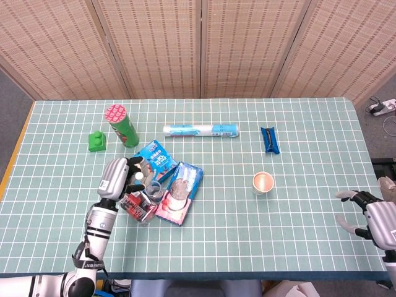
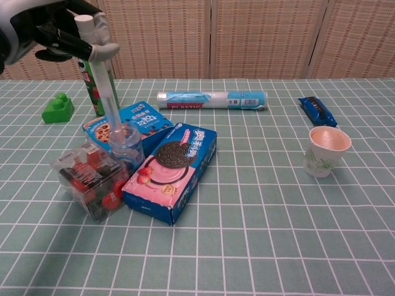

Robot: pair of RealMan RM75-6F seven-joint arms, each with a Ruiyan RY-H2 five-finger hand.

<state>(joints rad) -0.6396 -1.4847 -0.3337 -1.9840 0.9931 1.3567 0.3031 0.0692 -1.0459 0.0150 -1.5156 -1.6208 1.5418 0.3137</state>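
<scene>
My left hand (image 1: 117,177) grips the top of a long white stick. In the chest view the left hand (image 2: 43,28) is at the top left and the white stick (image 2: 117,123) slants down from it. A separate clear cup sits between a blue cookie box (image 1: 154,159), a pink and blue biscuit box (image 1: 180,193) and a clear box of red pieces (image 1: 137,205). My right hand (image 1: 371,216) hovers at the table's front right edge with fingers apart and nothing in it.
A green can with a pink lid (image 1: 122,125) and a green brick (image 1: 96,142) stand at the back left. A long blue and white roll (image 1: 201,130) lies mid-back, with a blue snack pack (image 1: 270,139) to its right. A paper cup (image 1: 263,182) stands right of centre.
</scene>
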